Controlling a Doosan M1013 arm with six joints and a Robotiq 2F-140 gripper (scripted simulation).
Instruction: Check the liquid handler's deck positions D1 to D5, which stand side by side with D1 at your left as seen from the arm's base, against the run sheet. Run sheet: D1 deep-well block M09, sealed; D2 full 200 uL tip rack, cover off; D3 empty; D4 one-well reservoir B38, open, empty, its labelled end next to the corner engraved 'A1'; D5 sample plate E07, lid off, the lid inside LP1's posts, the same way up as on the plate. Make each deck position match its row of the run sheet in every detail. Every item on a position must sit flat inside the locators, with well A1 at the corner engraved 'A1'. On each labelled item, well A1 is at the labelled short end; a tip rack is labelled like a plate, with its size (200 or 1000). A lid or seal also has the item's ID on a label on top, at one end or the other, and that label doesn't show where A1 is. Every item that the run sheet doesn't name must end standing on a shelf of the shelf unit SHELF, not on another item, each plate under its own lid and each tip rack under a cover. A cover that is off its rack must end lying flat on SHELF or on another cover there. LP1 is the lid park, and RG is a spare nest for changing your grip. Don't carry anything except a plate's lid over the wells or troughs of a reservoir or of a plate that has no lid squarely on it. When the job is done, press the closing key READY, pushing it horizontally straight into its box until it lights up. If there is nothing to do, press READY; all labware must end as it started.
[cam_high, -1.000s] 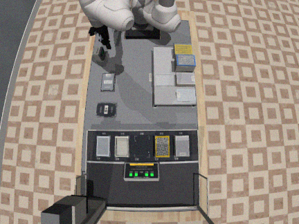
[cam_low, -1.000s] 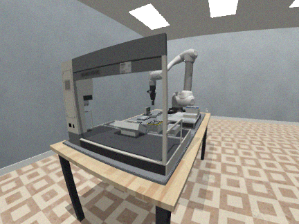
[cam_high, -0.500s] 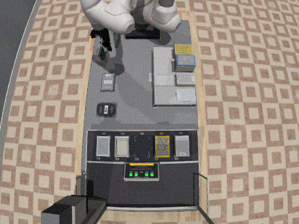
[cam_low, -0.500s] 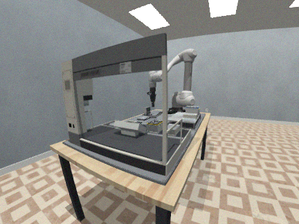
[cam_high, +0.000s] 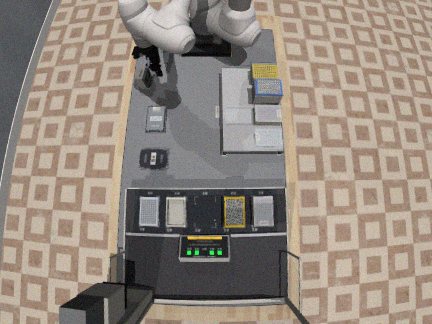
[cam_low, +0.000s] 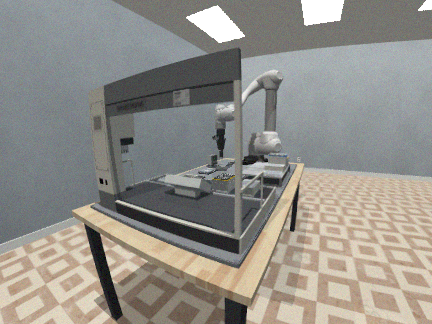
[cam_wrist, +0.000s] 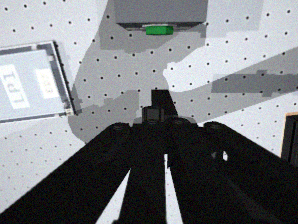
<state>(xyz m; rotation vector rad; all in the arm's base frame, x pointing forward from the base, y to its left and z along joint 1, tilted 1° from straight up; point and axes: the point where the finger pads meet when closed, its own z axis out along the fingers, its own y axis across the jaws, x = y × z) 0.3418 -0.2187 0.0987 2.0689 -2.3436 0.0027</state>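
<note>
My gripper (cam_high: 152, 64) is shut and holds nothing. It hangs over the back left of the table, just short of the READY box (cam_high: 145, 78). In the wrist view the shut fingertips (cam_wrist: 159, 107) point at the grey box (cam_wrist: 160, 12), and its key (cam_wrist: 159, 30) shows green, apart from the tips. The lid park LP1 (cam_wrist: 30, 82) holds a flat labelled lid to the left. On the deck row I see a sealed block (cam_high: 263, 210), a yellow tip rack (cam_high: 234, 211), an empty position (cam_high: 205, 210), a reservoir (cam_high: 176, 211) and an open sample plate (cam_high: 149, 210).
The shelf unit (cam_high: 252, 112) at the right carries a yellow rack (cam_high: 264, 70), a blue-framed rack (cam_high: 268, 89) and flat pale items. The spare nest RG (cam_high: 153, 158) lies between LP1 (cam_high: 155, 119) and the deck. The handler's frame (cam_low: 170, 100) stands over the deck.
</note>
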